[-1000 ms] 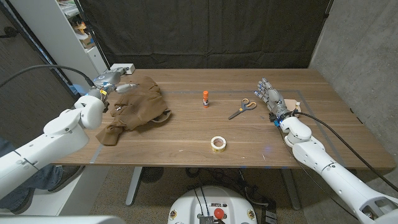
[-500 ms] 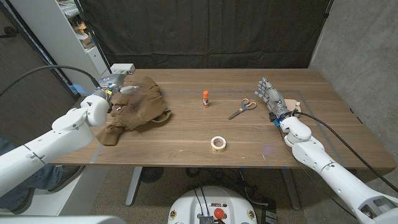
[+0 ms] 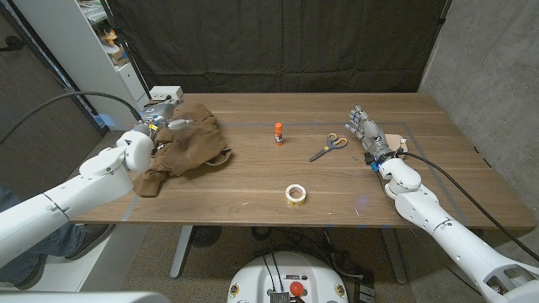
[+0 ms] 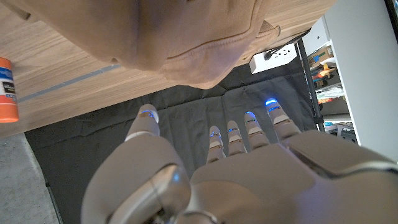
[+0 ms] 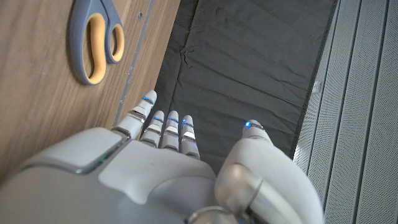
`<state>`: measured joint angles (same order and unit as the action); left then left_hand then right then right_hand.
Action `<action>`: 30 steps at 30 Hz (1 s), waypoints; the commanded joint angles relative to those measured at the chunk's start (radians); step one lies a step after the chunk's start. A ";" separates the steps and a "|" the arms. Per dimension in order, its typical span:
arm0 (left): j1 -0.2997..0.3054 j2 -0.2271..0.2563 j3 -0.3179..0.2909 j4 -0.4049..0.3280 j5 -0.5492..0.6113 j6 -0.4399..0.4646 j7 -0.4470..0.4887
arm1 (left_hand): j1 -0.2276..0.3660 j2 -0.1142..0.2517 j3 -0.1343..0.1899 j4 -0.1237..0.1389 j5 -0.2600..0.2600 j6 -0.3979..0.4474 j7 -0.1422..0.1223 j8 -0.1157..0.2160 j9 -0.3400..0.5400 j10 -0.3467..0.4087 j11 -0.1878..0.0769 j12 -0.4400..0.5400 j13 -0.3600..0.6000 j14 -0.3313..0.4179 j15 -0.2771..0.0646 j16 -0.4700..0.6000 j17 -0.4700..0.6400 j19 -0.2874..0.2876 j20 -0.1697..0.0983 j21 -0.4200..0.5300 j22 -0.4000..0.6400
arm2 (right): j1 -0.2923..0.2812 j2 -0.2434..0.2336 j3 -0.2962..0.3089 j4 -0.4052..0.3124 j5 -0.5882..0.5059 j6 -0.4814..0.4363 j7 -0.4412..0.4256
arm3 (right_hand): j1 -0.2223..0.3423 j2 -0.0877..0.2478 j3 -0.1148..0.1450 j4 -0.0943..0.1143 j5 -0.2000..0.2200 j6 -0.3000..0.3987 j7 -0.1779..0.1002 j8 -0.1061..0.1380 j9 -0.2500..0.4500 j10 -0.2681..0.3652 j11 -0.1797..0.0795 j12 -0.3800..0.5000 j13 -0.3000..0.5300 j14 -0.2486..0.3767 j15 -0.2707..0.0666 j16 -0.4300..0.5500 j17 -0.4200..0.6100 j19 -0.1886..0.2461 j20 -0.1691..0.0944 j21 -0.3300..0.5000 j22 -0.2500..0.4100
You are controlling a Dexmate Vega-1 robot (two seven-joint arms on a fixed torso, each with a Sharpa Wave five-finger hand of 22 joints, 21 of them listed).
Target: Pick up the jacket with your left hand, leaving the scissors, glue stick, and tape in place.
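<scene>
A crumpled brown jacket (image 3: pixel 187 147) lies on the table's left part; its fabric (image 4: pixel 186 34) also fills part of the left wrist view. My left hand (image 3: pixel 165 121) hovers at the jacket's far left edge, fingers (image 4: pixel 231 138) straight and apart, holding nothing. The orange-capped glue stick (image 3: pixel 278 133) stands near the table's middle, also seen as an orange end (image 4: pixel 7 87). Grey scissors with orange handles (image 3: pixel 328 146) lie right of it, their handles (image 5: pixel 96 38) close to my right hand (image 3: pixel 365 130), which is held open with fingers level. A tape roll (image 3: pixel 295 194) lies toward the front.
A white power strip (image 3: pixel 166 92) sits at the table's far left corner, beside the jacket. A white shelf (image 3: pixel 88 42) stands past the left edge. A black curtain (image 3: pixel 278 42) hangs behind the table. A concrete wall (image 3: pixel 488 76) is on the right.
My left hand has come down a little over the jacket's far left part. The right hand and the small objects have stayed still.
</scene>
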<state>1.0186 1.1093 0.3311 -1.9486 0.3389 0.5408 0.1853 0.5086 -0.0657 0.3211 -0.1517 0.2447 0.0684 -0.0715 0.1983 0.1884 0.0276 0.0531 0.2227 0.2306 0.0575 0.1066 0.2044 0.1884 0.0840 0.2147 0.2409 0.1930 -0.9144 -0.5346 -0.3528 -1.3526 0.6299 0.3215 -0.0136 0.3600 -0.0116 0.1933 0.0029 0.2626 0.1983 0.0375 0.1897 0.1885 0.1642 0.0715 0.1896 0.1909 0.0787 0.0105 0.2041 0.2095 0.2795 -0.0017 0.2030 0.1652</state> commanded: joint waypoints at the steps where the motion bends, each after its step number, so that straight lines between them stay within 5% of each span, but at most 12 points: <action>1: -0.068 -0.019 0.091 0.045 -0.005 -0.011 -0.006 | 0.010 -0.003 -0.004 -0.003 0.010 0.003 -0.003 0.007 0.004 0.001 -0.003 0.010 0.002 0.004 0.001 0.003 0.005 0.007 0.004 0.006 0.002 | 0.002 0.002 0.000 0.010 0.003 0.002 0.004 | 0.005 0.004 -0.003 -0.001 0.006 0.006 0.002 0.008 0.002 0.006 -0.001 0.008 0.001 0.006 -0.002 0.002 0.000 0.003 0.002 -0.003 0.005; 30: -0.089 -0.020 0.162 0.036 -0.007 0.052 -0.059 | 0.023 -0.004 -0.001 -0.003 0.016 0.005 -0.002 0.007 0.004 -0.009 0.002 0.009 0.004 -0.001 0.009 -0.001 0.005 0.020 0.004 0.005 0.000 | 0.003 -0.004 -0.001 0.015 0.010 0.002 0.025 | 0.005 0.007 -0.004 -0.002 0.007 0.008 0.001 0.008 0.002 0.006 -0.001 0.008 0.001 0.005 -0.002 0.002 0.001 0.004 0.004 -0.006 0.005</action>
<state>0.9279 1.0873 0.4736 -1.9062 0.3421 0.5727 0.1377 0.5232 -0.0695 0.3211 -0.1517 0.2525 0.0682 -0.0716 0.1982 0.1884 0.0276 0.0531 0.2266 0.2305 0.0575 0.1065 0.2044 0.1883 0.1003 0.2167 0.2409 0.1906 -0.9102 -0.5329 -0.3543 -1.3356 0.6371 0.3261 0.0044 0.3600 -0.0115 0.1931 0.0027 0.2626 0.1983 0.0375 0.1897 0.1884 0.1642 0.0715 0.1896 0.1909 0.0787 0.0106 0.2041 0.2095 0.2794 -0.0017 0.1991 0.1652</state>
